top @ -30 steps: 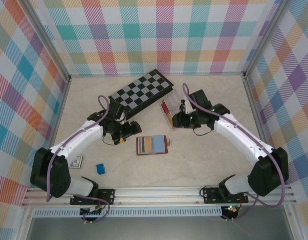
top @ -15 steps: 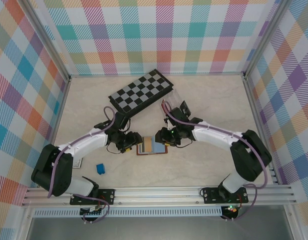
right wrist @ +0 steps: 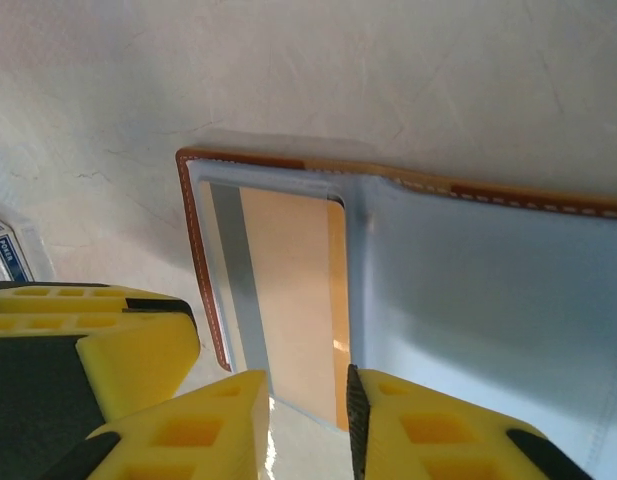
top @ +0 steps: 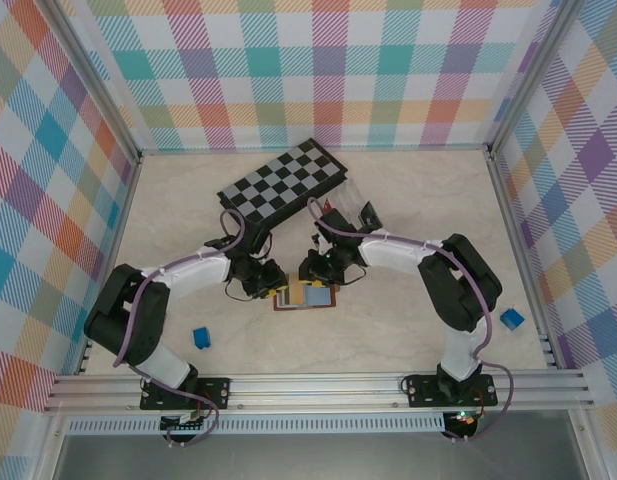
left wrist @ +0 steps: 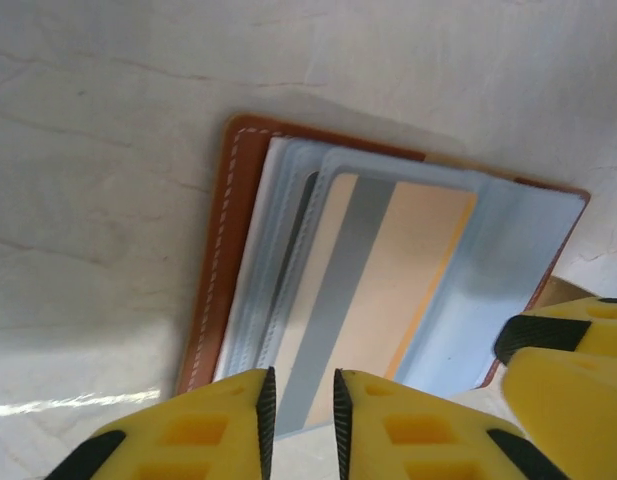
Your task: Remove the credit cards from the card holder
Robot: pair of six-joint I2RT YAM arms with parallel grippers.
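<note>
Two pincers meet at the card holder (top: 306, 298), which lies opened flat mid-worktop, slightly toward the near edge, exposing a credit card (left wrist: 373, 270) for extraction. Left pincer (left wrist: 300, 385) and right pincer (right wrist: 308, 385) each sit over a holder edge, jaws at a narrow slit. I cannot tell whether either is pinching anything.

Marbled table (top: 428, 220), open card holder (top: 313, 298), chessboard (top: 283, 182), clear box (top: 356, 207), left blue block (top: 201, 338), right blue block (top: 511, 319)
</note>
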